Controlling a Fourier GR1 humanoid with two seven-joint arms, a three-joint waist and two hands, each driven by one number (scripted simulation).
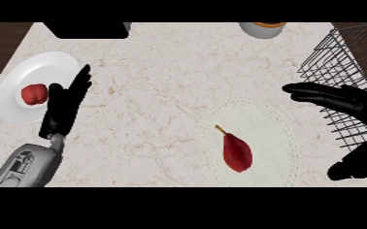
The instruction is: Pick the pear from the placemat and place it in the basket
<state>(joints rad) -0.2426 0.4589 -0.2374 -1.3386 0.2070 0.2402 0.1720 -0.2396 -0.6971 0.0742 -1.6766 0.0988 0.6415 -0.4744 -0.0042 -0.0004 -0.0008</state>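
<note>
1. Head view, counter [165, 77]: I log one pale marbled top that fills the picture, with dark wood showing at the upper left corner.
2. Placemat [276, 126]: one pale oval mat with a stitched border, lying on the counter at my lower right.
3. Pear [237, 153]: one dark red pear, lying on its side on the placemat toward the mat's lower left part, stem pointing up and left. Neither hand touches it.
4. Basket [337, 63]: one black wire basket at the right edge, beyond the placemat's upper right side. I see nothing inside the part that shows.
5. Right hand [329, 98]: enters from the right edge over the basket's wires, fingers stretched out straight toward the left and close together. The thumb [351, 167] shows lower down, well apart from the fingers. It holds nothing and sits to the right of the pear, apart from it.
6. Left hand [66, 104]: resting at the left, fingers straight and pressed together, pointing up, overlapping the plate's right rim. Holds nothing.
7. Plate [32, 75]: one white round plate at the left edge, bearing a small red fruit [33, 94].
8. Top edge: one grey cup [261, 30] with an orange inside, and one black box [86, 29].
</note>
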